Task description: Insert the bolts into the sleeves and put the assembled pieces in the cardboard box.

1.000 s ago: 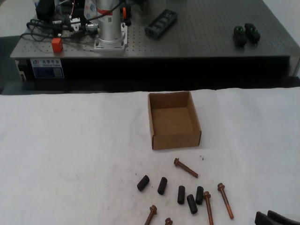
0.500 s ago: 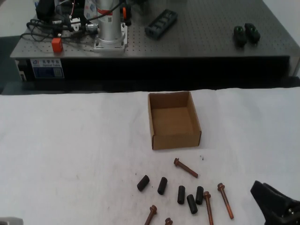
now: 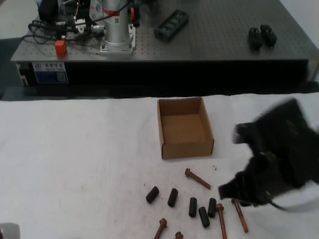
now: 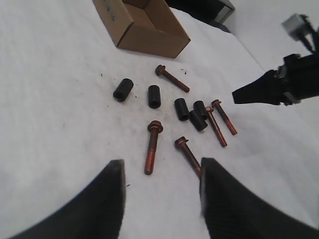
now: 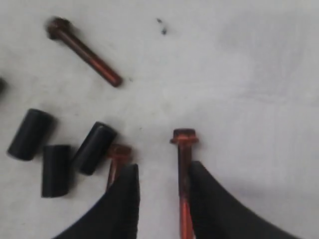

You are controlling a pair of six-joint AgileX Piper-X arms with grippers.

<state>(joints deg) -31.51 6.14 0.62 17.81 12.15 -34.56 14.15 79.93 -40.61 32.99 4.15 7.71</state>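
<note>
High view places the right arm (image 3: 271,159) at four o'clock of the cardboard box (image 3: 185,148), with black sleeves (image 3: 173,197) and copper bolts (image 3: 198,178) scattered at six o'clock. The right gripper (image 5: 163,168) is spread around one bolt (image 5: 184,149); the left gripper (image 4: 162,191) hangs unclenched, holding nothing.

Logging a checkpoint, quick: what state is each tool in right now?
Left tool: open, holding nothing.
Right tool: open, one finger on either side of a bolt.
</note>
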